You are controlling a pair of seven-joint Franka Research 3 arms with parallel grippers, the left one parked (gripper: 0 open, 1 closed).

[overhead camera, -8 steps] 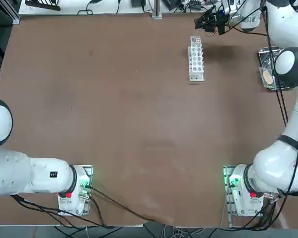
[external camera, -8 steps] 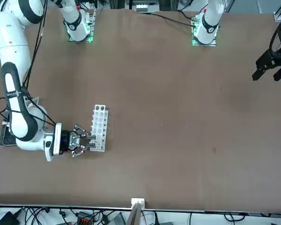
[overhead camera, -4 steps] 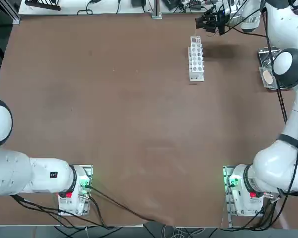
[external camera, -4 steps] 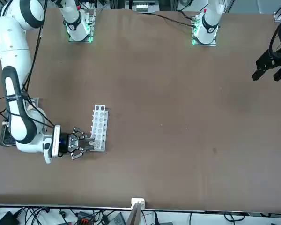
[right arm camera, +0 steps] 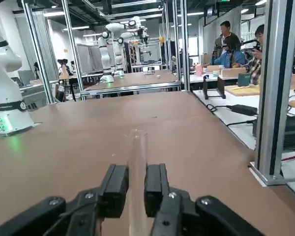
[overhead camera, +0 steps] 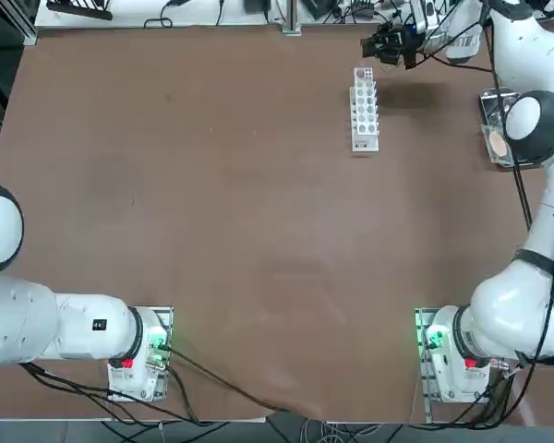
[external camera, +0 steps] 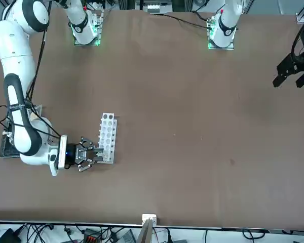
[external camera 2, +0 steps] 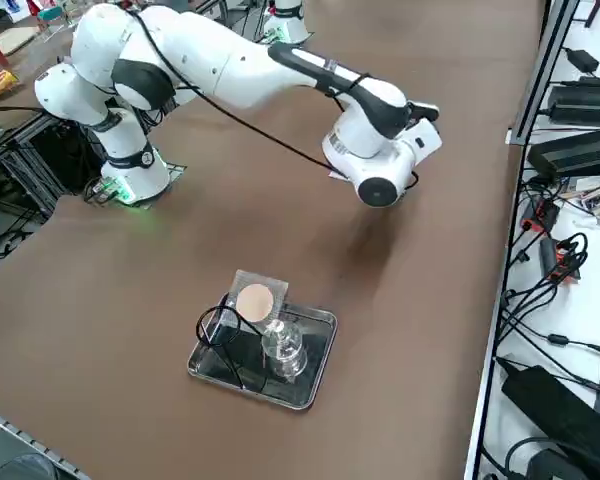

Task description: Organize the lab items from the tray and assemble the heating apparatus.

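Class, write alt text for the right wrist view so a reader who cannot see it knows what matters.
The right gripper is shut on a clear glass test tube that points away over the brown table. A busy lab with metal frames and people lies beyond.
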